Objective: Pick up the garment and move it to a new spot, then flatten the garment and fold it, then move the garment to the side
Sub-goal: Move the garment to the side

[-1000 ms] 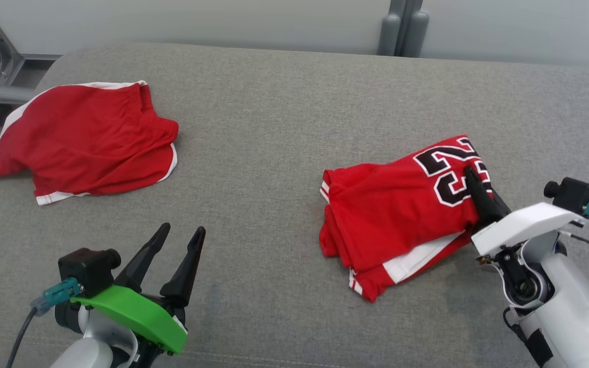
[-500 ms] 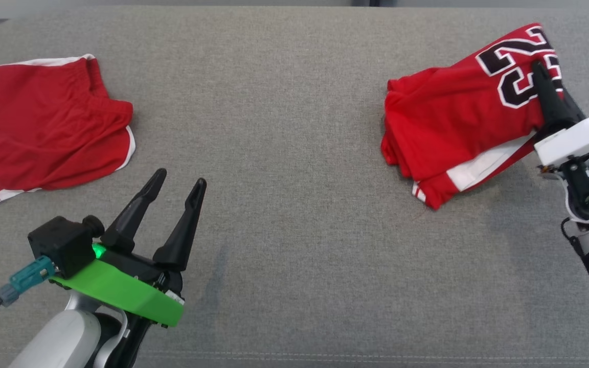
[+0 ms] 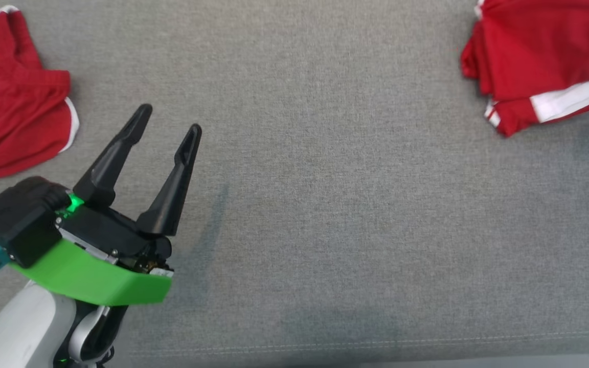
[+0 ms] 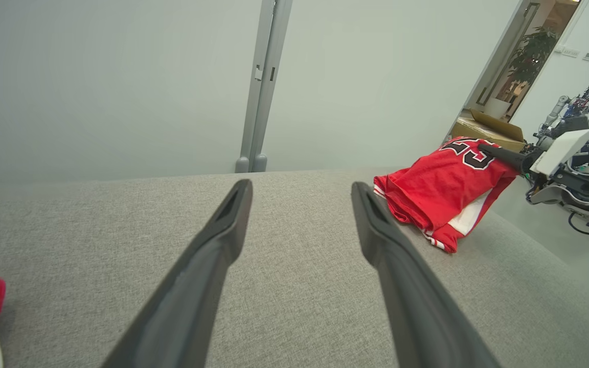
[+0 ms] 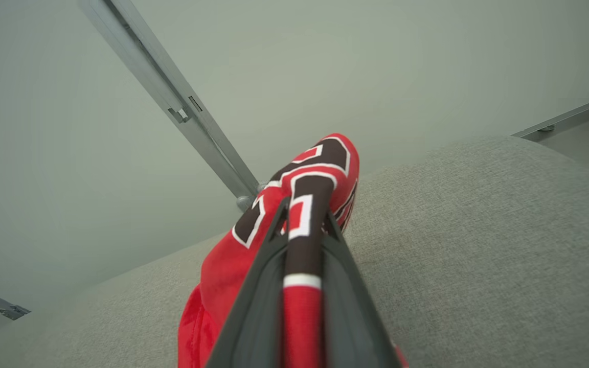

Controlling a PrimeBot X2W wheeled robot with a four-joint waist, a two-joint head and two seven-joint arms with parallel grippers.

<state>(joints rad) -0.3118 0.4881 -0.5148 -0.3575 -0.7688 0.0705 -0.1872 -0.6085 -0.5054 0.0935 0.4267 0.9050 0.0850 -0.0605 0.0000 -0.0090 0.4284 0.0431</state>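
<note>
The garment (image 3: 540,61) is a folded red jersey with white trim and black numbers, at the top right of the head view. In the right wrist view my right gripper (image 5: 306,209) is shut on the jersey (image 5: 304,184), with the numbered fabric pinched between its fingers. The left wrist view shows that right gripper (image 4: 481,147) holding up the jersey's (image 4: 443,189) far end, while its lower part rests on the cushion. My left gripper (image 3: 170,118) hovers open at the lower left, with nothing between its fingers (image 4: 207,266).
Red shorts (image 3: 8,102) with white trim lie at the upper left, close to my left gripper. Everything rests on a grey fabric cushion (image 3: 325,204) whose front seam runs along the bottom. Behind it are a pale wall and a grey post (image 4: 264,87).
The head camera has tilted down and closer, so the whole picture shifted. The jersey and right gripper have drifted further right, away from the shorts. The left gripper stays open.
</note>
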